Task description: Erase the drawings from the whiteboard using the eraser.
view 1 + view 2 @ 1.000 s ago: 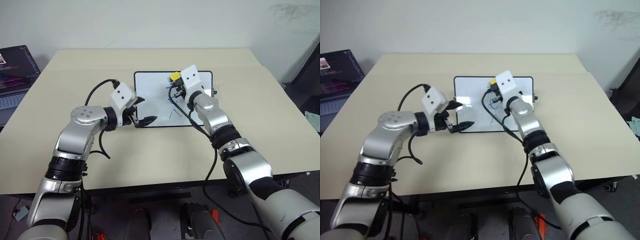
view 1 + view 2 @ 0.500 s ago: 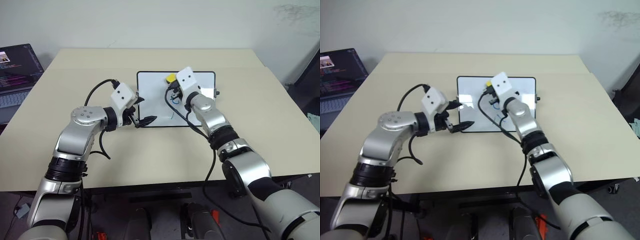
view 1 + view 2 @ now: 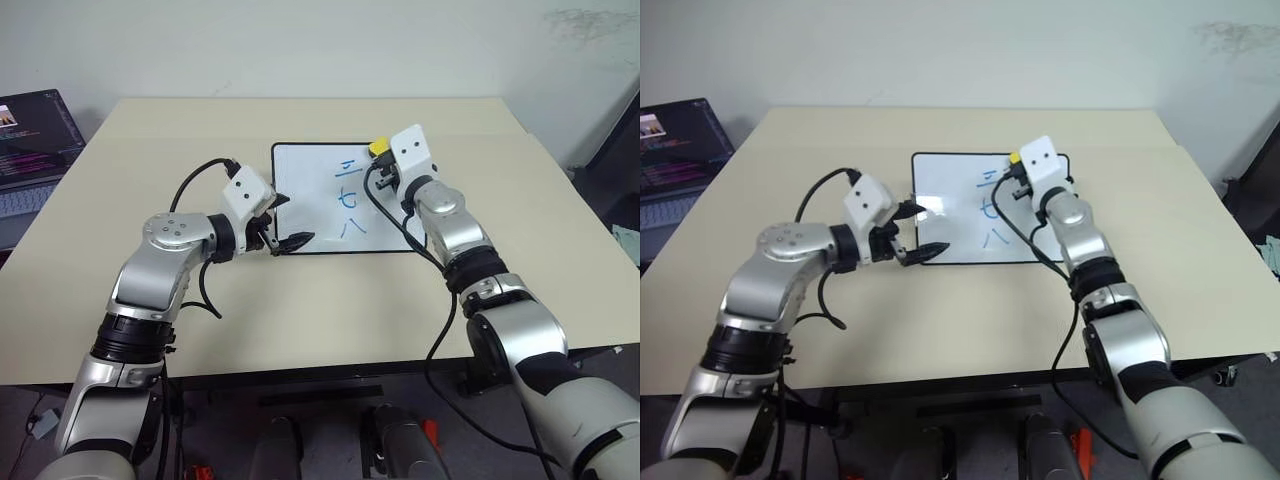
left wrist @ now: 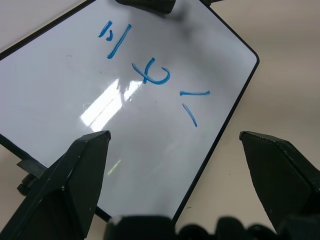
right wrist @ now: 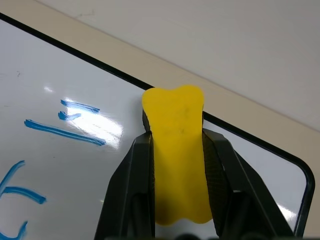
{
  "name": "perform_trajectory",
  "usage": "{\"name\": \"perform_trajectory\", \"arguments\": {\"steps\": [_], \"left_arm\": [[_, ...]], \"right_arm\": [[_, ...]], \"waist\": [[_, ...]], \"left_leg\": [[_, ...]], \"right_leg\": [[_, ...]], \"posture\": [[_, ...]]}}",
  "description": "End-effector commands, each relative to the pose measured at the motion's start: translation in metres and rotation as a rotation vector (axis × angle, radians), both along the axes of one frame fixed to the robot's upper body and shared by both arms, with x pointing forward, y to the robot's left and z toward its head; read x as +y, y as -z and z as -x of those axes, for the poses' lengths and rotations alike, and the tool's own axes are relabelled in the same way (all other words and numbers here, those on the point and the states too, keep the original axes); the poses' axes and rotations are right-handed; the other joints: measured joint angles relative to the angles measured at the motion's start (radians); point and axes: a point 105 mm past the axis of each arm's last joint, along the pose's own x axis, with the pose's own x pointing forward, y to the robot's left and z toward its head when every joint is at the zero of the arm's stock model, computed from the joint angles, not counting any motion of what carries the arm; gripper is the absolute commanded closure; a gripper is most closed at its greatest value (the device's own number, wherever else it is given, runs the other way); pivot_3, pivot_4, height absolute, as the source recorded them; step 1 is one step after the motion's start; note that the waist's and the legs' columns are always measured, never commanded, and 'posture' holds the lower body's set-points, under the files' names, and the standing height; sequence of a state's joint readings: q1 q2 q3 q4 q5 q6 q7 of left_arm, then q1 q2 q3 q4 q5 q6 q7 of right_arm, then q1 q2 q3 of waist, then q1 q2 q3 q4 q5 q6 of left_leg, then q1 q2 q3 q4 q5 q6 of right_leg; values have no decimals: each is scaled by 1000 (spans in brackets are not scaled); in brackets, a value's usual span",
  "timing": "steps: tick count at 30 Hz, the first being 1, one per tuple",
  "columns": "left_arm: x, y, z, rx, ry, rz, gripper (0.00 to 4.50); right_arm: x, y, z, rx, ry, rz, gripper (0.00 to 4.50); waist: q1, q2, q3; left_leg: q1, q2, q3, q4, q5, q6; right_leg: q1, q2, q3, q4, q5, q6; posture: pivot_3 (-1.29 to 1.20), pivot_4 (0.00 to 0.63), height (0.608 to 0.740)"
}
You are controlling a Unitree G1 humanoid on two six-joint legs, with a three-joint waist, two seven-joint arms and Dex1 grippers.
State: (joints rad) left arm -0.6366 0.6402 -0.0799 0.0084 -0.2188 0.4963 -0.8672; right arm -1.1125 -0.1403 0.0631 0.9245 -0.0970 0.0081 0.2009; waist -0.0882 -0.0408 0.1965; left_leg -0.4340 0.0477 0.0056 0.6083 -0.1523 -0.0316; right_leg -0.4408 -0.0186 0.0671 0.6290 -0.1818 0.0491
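Beige table [image 3: 300,300]: one whiteboard [image 3: 310,200], three drawings [image 3: 347,199], one eraser [image 5: 177,150].

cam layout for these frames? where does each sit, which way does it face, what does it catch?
Head stereo pair: on the head, facing forward and down at the whiteboard; both arms show.
Left wrist: on the left arm, looking along the open left gripper at the drawings.
Right wrist: on the right arm, looking along the right gripper, shut on the eraser.
Shared: every view has board and drawings.
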Motion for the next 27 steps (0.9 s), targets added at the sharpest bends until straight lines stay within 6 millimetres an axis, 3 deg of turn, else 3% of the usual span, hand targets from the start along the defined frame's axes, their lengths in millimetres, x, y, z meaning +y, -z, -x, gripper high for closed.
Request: {"name": "perform_trajectory", "arguments": {"steps": [1,7,12,21,27], "left_arm": [[-6,-14,1,-51,29,1,0],[-6,-13,1,-49,30,5,0],[-7,-12,2,-46,30,8,0],[-6,-12,2,-45,29,7,0],[-7,-12,0,-46,33,5,0]], "right_arm": [[23,-1,7,-15,-73,20,3527],[56,5,21,-11,-186,53,3527],[57,7,23,-7,-197,69,3527],[5,-2,5,-4,-36,72,3527],[-32,8,-1,36,32,99,3528]], "waist": [[-3,0,0],[-3,0,0],[1,0,0],[6,0,0],[5,0,0]], "left_leg": [[0,0,0,0,0,0],[0,0,0,0,0,0],[0,0,0,0,0,0],[0,0,0,0,0,0],[0,0,0,0,0,0]], "right_leg": [[0,0,0,0,0,0],[0,0,0,0,0,0],[0,0,0,0,0,0],[0,0,0,0,0,0],[0,0,0,0,0,0]], "posture": [[0,150,740],[0,150,740],[0,150,740],[0,150,740],[0,150,740]]}}
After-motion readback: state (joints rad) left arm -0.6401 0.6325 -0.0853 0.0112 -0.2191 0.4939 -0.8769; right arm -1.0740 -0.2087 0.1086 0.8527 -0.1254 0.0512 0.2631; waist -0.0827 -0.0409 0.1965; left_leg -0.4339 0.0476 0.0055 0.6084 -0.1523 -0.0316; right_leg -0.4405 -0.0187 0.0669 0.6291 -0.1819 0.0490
